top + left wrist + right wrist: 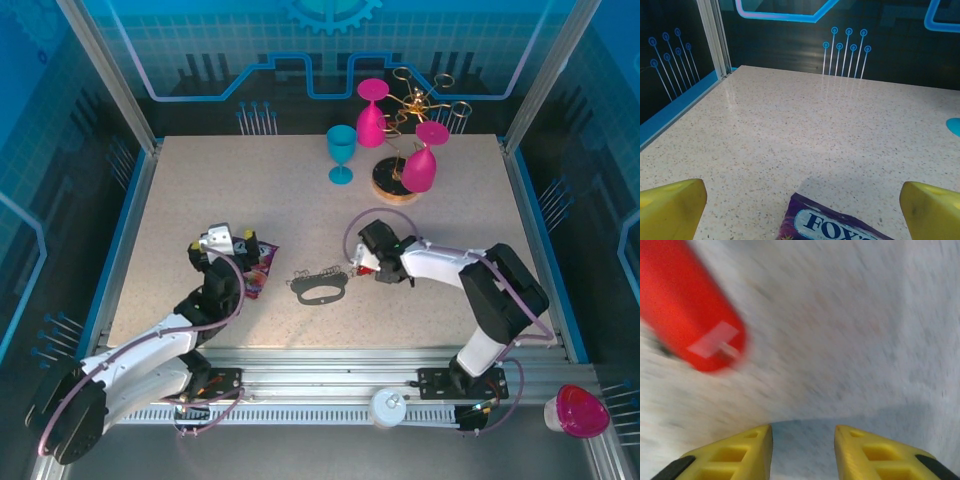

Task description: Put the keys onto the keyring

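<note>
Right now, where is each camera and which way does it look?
Top: high up behind, looking down at the table; left arm, right arm show.
Left wrist: low, facing the back wall over the packet; yellow fingertips show.
Right wrist: close above the table, blurry red tag; yellow fingertips.
Shared: top also sees packet and tag.

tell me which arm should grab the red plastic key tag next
Right: the right hand hangs beside the small red plastic key tag, near the dark grey oval keyring. The left hand sits over the purple snack packet.
</note>
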`<state>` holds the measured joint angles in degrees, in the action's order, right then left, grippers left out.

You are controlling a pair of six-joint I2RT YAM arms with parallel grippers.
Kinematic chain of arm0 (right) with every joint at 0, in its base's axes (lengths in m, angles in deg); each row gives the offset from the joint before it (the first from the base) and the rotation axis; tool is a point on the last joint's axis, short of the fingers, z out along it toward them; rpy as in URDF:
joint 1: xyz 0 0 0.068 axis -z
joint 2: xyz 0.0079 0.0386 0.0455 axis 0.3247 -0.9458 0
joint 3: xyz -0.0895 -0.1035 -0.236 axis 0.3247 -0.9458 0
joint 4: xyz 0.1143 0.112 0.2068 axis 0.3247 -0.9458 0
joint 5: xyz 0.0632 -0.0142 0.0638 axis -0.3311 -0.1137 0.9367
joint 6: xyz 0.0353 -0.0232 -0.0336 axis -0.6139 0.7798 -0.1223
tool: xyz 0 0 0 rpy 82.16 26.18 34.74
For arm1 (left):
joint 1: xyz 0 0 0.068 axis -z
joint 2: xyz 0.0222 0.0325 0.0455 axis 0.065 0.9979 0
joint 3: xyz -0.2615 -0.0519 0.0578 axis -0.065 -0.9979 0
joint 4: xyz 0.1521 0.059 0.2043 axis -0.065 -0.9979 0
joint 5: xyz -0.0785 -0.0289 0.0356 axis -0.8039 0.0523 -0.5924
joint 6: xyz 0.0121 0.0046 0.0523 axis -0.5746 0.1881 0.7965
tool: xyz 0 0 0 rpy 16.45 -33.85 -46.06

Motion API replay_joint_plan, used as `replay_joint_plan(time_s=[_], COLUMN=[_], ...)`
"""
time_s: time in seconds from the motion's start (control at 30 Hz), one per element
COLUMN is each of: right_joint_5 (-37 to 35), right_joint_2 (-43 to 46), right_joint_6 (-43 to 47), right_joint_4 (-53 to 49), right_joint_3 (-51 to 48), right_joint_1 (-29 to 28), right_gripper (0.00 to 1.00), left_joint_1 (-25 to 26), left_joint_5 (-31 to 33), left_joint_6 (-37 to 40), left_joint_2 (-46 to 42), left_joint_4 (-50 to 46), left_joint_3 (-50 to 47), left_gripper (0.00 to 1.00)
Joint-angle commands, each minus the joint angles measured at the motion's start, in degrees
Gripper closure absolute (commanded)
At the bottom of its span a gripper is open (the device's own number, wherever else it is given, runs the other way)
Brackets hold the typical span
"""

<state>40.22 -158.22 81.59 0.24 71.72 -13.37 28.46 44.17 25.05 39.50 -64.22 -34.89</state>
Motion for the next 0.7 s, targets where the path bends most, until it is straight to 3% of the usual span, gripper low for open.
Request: replay_joint_plan(time_s=[0.0, 0.1, 0.17, 0.27, 0.4, 0.5, 0.6, 0.67], right_joint_5=[1.74, 14.40, 22.72, 24.51, 23.86, 31.61, 37.20, 37.97], right_joint_2=[6.15, 12.93, 16.20, 15.70, 12.01, 11.25, 4.79, 7.83], right_joint_6=[-8.36, -21.35, -28.82, -29.96, -28.09, -33.04, -37.48, -37.38], right_joint_4=[3.07, 14.99, 28.11, 53.05, 62.35, 65.04, 86.86, 80.48], right_joint_3=[-0.95, -5.81, -11.99, -23.05, -24.60, -25.54, -32.94, -32.61], right_joint_1=[4.43, 10.08, 14.90, 18.73, 21.32, 27.50, 32.21, 33.10], right_gripper=[0.59, 0.57, 0.56, 0.51, 0.49, 0.51, 0.49, 0.48], left_joint_1=[-2.70, -5.94, -8.90, -12.78, -16.51, -18.02, -19.06, -19.41], left_joint_5=[-1.77, -2.76, -6.03, -9.10, -14.66, -18.51, -24.03, -25.34], left_joint_6=[5.34, 8.22, 8.80, 8.49, 9.40, 11.28, 14.32, 17.17], left_joint_2=[2.26, 5.27, 6.90, 10.00, 16.20, 22.28, 26.72, 30.39], left_joint_4=[4.50, 7.33, 8.30, 10.18, 17.36, 25.04, 30.79, 34.64], left_joint_3=[1.80, 1.89, 1.77, 0.97, -0.81, -1.19, -0.30, 0.27], left_gripper=[0.01, 0.01, 0.01, 0.01, 0.01, 0.01, 0.01, 0.01])
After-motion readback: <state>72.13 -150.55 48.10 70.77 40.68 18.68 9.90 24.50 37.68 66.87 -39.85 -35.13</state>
